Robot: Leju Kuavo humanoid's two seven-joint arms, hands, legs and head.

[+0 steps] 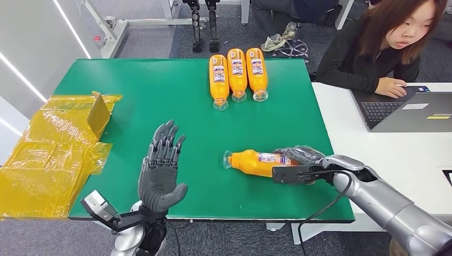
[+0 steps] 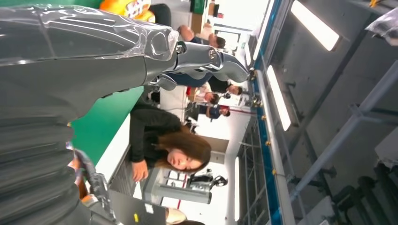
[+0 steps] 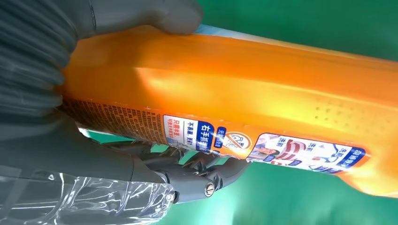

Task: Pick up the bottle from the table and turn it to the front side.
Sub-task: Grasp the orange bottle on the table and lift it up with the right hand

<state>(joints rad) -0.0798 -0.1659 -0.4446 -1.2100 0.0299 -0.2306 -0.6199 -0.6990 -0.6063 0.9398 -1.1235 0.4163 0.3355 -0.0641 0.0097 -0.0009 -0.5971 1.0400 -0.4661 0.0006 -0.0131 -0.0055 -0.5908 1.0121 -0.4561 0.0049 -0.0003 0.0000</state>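
Note:
An orange bottle (image 1: pixel 257 162) with a printed label lies on its side on the green table (image 1: pixel 160 90), clear cap end toward my left. My right hand (image 1: pixel 298 158) wraps around its base end. In the right wrist view the bottle (image 3: pixel 244 89) runs across the picture, with the thumb (image 3: pixel 150 16) over one side and the dark fingers (image 3: pixel 197 176) curled under the other. My left hand (image 1: pixel 160 170) is raised above the table's near edge, palm upright, fingers spread, holding nothing; in the left wrist view its fingers (image 2: pixel 206 63) stand apart.
Three more orange bottles (image 1: pixel 237 74) lie side by side at the table's far edge. Yellow plastic wrapping with a cardboard box (image 1: pixel 58 144) covers the table's left end. A person (image 1: pixel 384 48) sits at a white desk on the right, using a laptop (image 1: pixel 410 109).

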